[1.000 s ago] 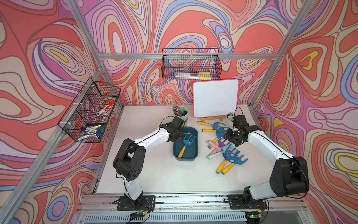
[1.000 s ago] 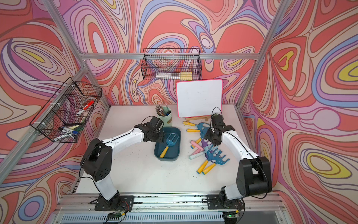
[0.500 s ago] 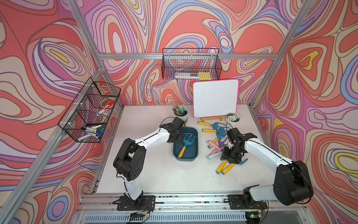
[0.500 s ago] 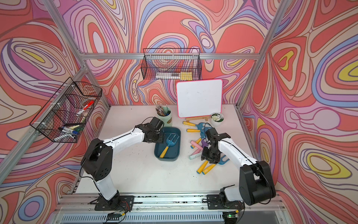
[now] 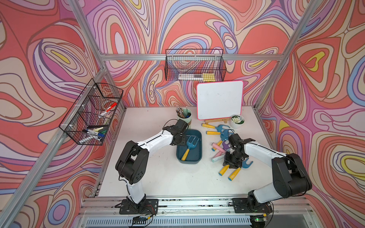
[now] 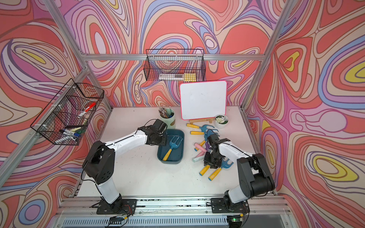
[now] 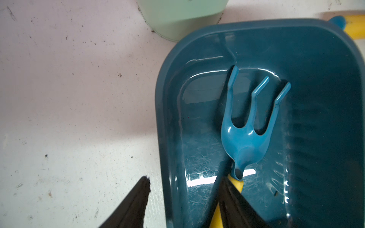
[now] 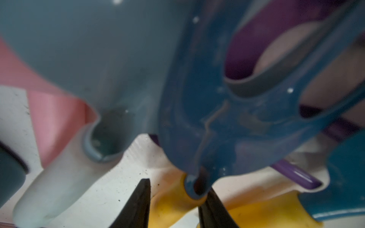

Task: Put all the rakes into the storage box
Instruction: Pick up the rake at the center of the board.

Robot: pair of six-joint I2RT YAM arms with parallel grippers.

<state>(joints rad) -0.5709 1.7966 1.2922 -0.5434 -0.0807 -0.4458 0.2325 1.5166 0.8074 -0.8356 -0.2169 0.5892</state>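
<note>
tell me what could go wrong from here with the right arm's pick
1. The right gripper brackets the rake near its head; the neighbouring rake lies close beside it and may get dragged along.
2. The left gripper sits open astride the storage box wall and might block the drop or nudge the box.

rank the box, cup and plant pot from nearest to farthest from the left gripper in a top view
1. box, right at the left gripper
2. cup, just behind the box
3. plant pot, across the table beside the whiteboard
</note>
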